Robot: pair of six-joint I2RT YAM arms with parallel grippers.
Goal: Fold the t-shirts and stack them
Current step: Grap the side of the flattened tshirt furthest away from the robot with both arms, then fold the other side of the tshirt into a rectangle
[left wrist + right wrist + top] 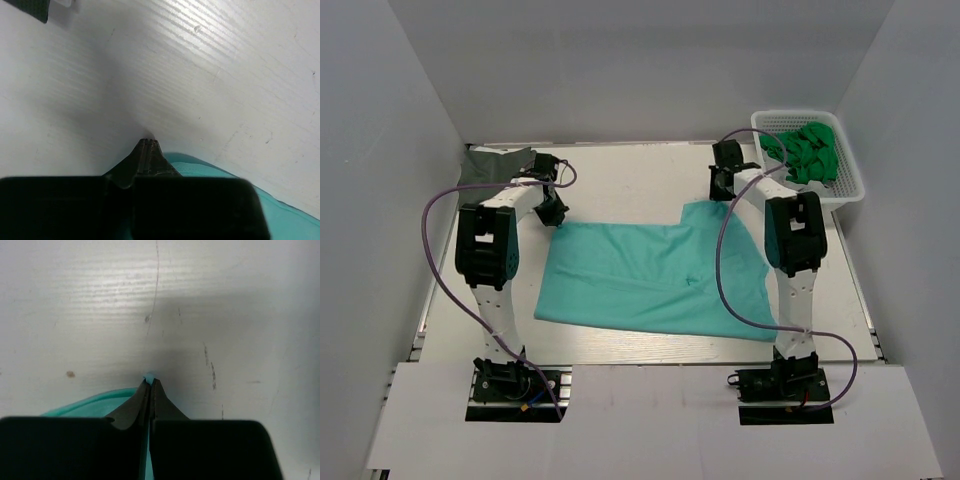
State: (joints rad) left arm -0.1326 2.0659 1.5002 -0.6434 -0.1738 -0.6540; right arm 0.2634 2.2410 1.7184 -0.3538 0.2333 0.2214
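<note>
Teal shirt [650,275] lies spread flat on the counter [620,180], mid-counter, its long edge running left to right. The right part reaches further toward the far edge than the left, so the far edge steps up. A few light wrinkles near the middle.

Left gripper [553,213] sits at the shirt's far-left corner, low on the counter. In the left wrist view the left gripper [148,144] has its jaws pressed together with no gap. The shirt [280,212] meets the fingers on their right side, bare counter [200,75] ahead. Can't tell whether any cloth is actually pinched between them.

Right gripper [722,186] is at the far edge of the shirt's raised right part, near its corner. In the right wrist view the right gripper [149,382] is clamped tight, with a small bit of teal poking out at the tips, so it is holding the shirt. The shirt [85,404] edge curves away to the left of the fingers, scuffed counter [225,300] beyond.

White basket [795,115] stands at the far-right corner of the counter, with crumpled green shirts [810,150] inside. It is apart from the teal shirt.

Dark cloth [492,163] lies at the far-left corner, behind the left arm. Looks folded, hard to tell more.

Both arms reach out from the near edge, one on each side of the shirt.
</note>
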